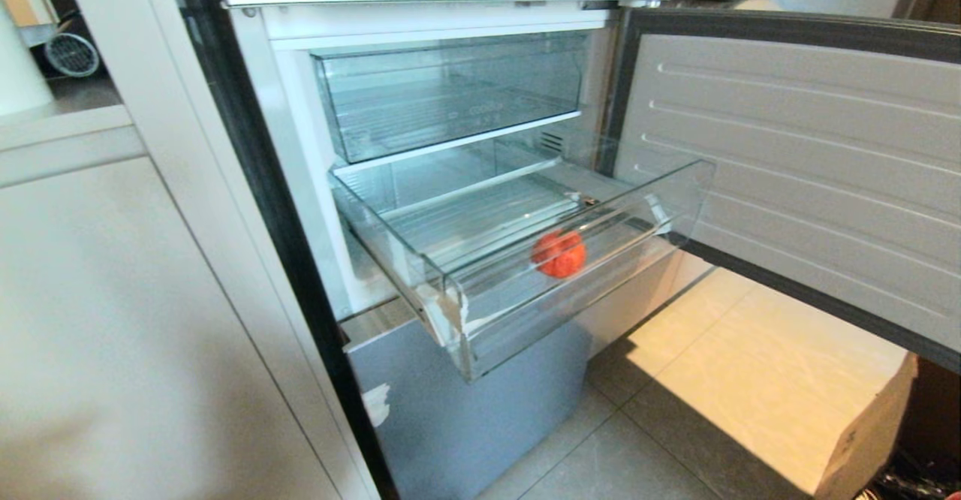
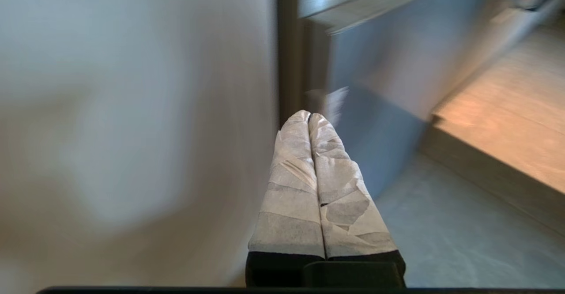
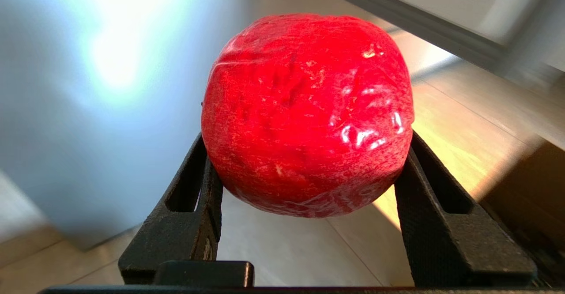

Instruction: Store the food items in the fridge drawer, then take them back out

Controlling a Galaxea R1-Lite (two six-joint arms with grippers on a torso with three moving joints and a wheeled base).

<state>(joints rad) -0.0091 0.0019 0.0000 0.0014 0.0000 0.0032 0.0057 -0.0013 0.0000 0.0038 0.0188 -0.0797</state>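
Storing step: red fruit (image 3: 307, 113) is clamped in right gripper (image 3: 304, 183); carry to open drawer (image 1: 570, 312) required; left gripper (image 2: 309, 122) closed, empty.

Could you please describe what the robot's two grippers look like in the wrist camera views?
The left gripper has two long tapered fingers wrapped in whitish, wrinkled tape, on a black base. The right gripper is bare matte black, with wedge-shaped, finely textured fingers that have slotted cut-outs. No cables or markings show.
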